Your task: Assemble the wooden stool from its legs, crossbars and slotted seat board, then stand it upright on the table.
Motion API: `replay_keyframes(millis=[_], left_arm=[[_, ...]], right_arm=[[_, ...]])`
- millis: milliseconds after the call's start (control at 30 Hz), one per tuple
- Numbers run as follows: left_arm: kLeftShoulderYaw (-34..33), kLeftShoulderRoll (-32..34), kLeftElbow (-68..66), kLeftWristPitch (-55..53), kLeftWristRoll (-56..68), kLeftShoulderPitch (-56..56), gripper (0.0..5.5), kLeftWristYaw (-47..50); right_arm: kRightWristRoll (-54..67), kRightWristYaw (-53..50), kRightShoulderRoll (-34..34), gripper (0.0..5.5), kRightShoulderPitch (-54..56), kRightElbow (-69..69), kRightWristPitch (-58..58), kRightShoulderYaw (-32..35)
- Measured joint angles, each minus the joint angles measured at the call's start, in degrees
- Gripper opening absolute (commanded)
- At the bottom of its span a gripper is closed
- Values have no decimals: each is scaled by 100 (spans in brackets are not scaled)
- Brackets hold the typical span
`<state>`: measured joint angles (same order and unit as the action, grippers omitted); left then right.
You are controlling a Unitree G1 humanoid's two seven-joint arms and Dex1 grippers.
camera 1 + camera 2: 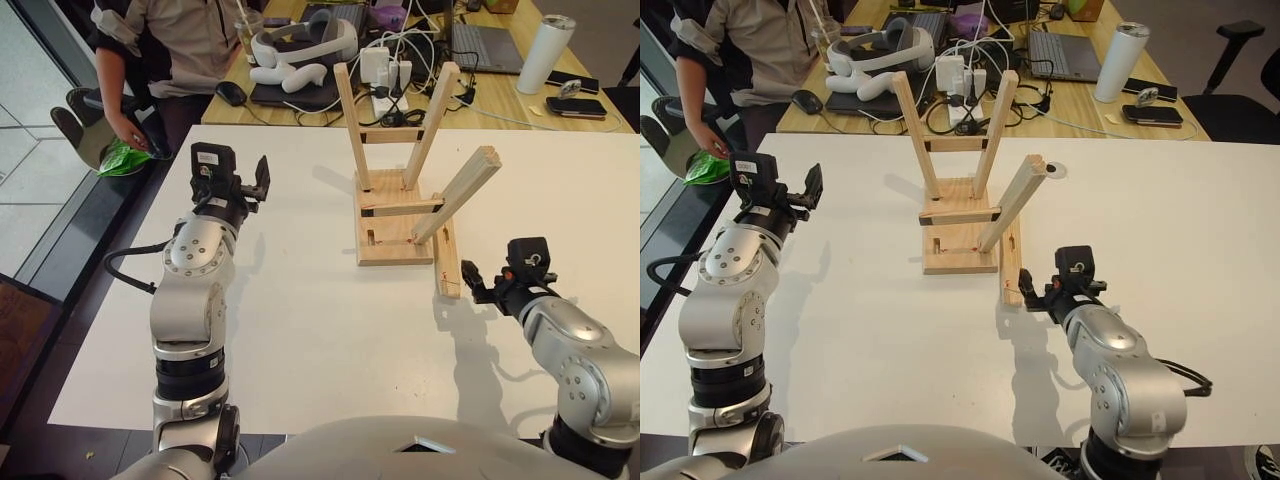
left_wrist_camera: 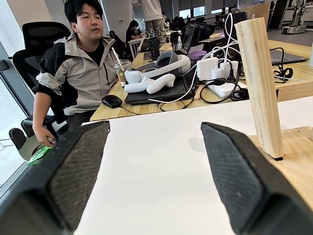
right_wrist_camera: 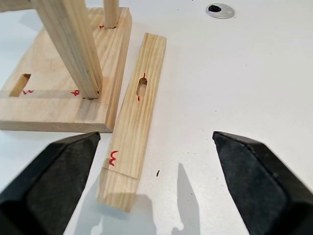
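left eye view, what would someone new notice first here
The half-built stool in the middle of the white table: its seat board lies flat with three legs sticking up, crossbars between them. Next, the loose leg lying flat beside the board's right edge, just ahead of the open right gripper.

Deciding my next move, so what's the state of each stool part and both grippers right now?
Seat board: flat on the table, one corner slot empty.
Two back legs: standing in the board, joined by a crossbar.
Third leg: in the board, tilted.
Fourth leg: loose, lying flat beside the board.
Left gripper: jaws open, empty.
Right gripper: jaws open, empty, near the fourth leg.
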<state>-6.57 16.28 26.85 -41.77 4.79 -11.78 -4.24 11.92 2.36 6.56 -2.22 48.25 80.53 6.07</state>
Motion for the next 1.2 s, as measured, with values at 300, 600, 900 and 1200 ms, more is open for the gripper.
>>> replay_keyframes(millis=[300,600,900,1200], left_arm=[[72,-4,-58,0,-18,-119,347,-32],[91,-59,-60,14,-37,-125,347,10],[64,-58,-150,39,-39,-284,347,10],[-384,-235,-523,82,145,-673,347,166]], right_arm=[[-129,-195,-477,428,60,-956,614,-258],[-218,-75,-358,332,712,-1602,816,102],[-220,-59,-441,206,721,-1715,579,164],[-842,-460,-294,205,982,-2311,-2683,313]])
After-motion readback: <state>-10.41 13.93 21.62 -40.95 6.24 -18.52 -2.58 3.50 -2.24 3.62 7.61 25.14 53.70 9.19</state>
